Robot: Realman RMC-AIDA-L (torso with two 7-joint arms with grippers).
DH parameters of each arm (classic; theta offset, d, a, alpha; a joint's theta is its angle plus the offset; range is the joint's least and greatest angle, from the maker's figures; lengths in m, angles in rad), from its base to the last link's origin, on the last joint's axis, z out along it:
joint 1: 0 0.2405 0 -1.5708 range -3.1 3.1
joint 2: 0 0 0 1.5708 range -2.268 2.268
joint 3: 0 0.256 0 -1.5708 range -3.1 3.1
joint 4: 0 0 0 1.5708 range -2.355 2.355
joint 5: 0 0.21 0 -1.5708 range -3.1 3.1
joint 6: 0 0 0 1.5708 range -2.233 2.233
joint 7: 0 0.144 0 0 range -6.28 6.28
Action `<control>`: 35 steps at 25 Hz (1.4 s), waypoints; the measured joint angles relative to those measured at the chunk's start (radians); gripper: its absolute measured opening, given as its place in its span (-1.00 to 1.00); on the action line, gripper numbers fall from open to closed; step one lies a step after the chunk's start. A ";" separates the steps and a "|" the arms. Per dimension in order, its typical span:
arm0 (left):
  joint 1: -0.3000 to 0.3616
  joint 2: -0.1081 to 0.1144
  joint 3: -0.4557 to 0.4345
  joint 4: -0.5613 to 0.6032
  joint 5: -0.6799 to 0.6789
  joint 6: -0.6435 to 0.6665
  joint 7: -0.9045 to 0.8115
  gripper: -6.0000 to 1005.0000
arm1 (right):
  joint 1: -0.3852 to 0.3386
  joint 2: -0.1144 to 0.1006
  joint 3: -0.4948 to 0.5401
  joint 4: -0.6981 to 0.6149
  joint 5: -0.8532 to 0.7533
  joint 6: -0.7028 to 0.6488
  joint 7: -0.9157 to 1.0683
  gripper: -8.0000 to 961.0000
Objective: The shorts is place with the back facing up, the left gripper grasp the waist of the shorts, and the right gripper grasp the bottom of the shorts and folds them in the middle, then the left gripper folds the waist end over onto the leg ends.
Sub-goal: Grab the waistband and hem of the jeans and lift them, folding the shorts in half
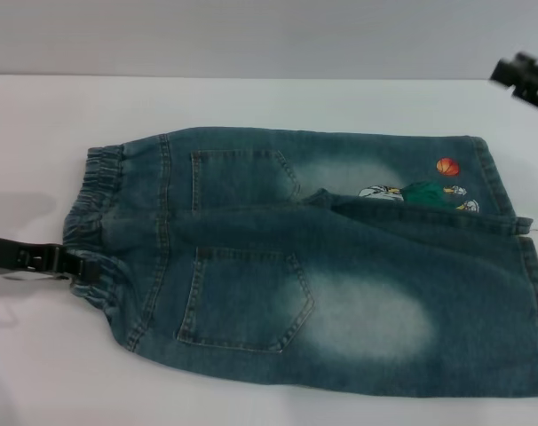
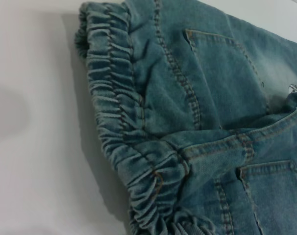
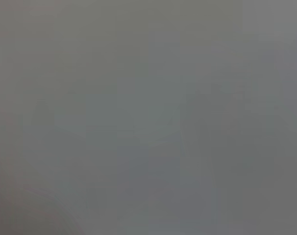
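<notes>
Denim fills most of the head view: the shorts (image 1: 322,257) lie flat on the white table (image 1: 251,102), back side up, not yet folded in half, the near leg only partly overlapping the far one. Nearest the lower edge of the frame sits the near half, with 1 patch pocket (image 1: 244,300) and a pale faded patch beside it. At the lower left, my left gripper (image 1: 74,264) reaches in from the left edge and meets the gathered waist (image 1: 93,222); I cannot tell whether its fingers are spread or pinching the band. In my left wrist view the waist (image 2: 119,122) runs as a ruffled elastic band with the table bare beside it, and none of my own fingers show there. Along the right edge of the head view lies the bottom of the shorts (image 1: 535,311), its hems straight. Farther up, the far half shows a 2nd pocket (image 1: 242,177), and at the upper right the cartoon and orange ball print (image 1: 429,188). At the far upper right corner my right gripper (image 1: 525,78) hangs well apart from the shorts; its fingers I cannot make out. My right wrist view shows only blank grey.
</notes>
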 joint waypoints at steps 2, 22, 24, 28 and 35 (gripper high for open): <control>-0.001 -0.003 0.000 0.000 -0.001 -0.001 0.000 -0.90 | 0.034 -0.027 0.066 -0.002 -0.145 -0.125 0.069 0.14; -0.020 -0.006 -0.060 0.007 -0.002 -0.001 -0.009 -0.89 | 0.109 -0.117 0.305 -0.054 -1.004 -0.685 0.124 0.13; -0.022 -0.007 -0.072 0.010 -0.002 0.001 -0.011 -0.88 | 0.104 -0.121 0.313 -0.055 -1.047 -0.689 0.124 0.13; -0.023 -0.009 -0.082 0.011 -0.002 0.001 -0.012 -0.88 | 0.097 -0.127 0.324 -0.056 -1.123 -0.690 0.124 0.13; -0.025 -0.017 -0.091 0.011 -0.003 -0.001 -0.012 -0.88 | 0.088 -0.130 0.330 -0.063 -1.202 -0.682 0.119 0.13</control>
